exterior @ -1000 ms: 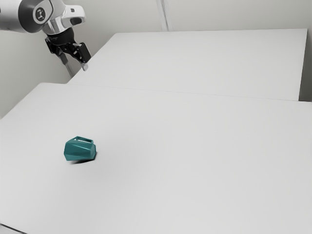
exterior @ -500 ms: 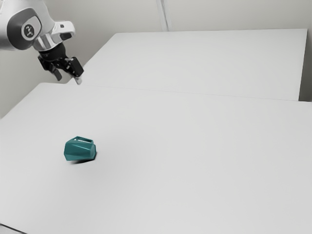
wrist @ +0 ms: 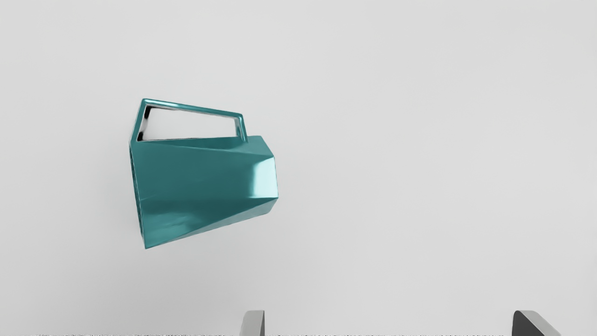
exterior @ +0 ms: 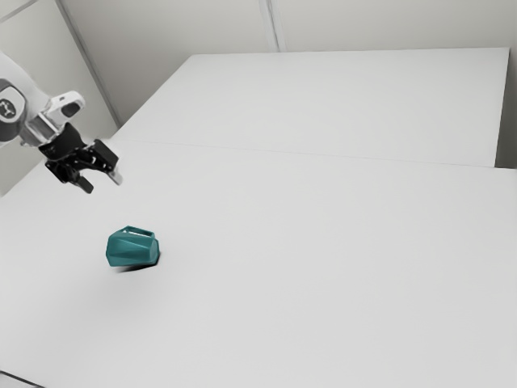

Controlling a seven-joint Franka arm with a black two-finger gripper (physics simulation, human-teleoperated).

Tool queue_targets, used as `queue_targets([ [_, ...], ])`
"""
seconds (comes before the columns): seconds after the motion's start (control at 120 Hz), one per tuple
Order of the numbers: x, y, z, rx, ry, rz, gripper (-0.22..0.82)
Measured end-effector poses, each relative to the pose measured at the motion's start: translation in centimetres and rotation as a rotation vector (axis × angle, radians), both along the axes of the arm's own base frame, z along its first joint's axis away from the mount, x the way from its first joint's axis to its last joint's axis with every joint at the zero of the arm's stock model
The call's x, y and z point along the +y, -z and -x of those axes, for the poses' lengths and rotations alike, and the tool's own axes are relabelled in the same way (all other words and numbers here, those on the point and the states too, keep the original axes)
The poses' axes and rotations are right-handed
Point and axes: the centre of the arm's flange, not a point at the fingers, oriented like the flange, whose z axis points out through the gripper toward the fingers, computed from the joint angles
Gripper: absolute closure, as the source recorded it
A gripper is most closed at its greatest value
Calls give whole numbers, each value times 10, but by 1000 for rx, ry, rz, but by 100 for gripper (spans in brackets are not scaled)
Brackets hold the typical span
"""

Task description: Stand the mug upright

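Your arm [exterior: 23, 93] comes in from the exterior view's left, hand angled down over the table [exterior: 323, 267]. Fingers [exterior: 115, 176] wide apart, gripping nothing. Mug [exterior: 132, 250] on its side, table's left, apart from them.

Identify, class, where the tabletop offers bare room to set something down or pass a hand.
The table is bare from the mug to the exterior view's right edge, and between the mug and that view's bottom edge. It is most crowded toward the exterior view's left, around the tipped mug and below the open fingers.
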Motion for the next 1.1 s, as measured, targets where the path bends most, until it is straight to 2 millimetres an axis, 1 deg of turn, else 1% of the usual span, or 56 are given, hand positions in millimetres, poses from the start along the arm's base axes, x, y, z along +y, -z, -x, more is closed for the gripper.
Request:
queue_targets([
  [0.15,30,29,17,24,-61,138,4],
  [0.267,51,46,30,46,-80,222,5],
  [0.342,57,57,34,58,-76,264,5],
  [0.433,71,82,38,91,-99,339,6],
  [0.533,85,100,44,92,-109,403,6],
  [0.617,93,118,46,95,-112,447,6],
  [0.842,112,151,48,55,-106,534,7],
  [0.95,126,164,41,29,-102,546,7],
  [1.033,129,176,35,21,-85,561,7],
  [1.1,132,182,31,8,-68,567,8],
])
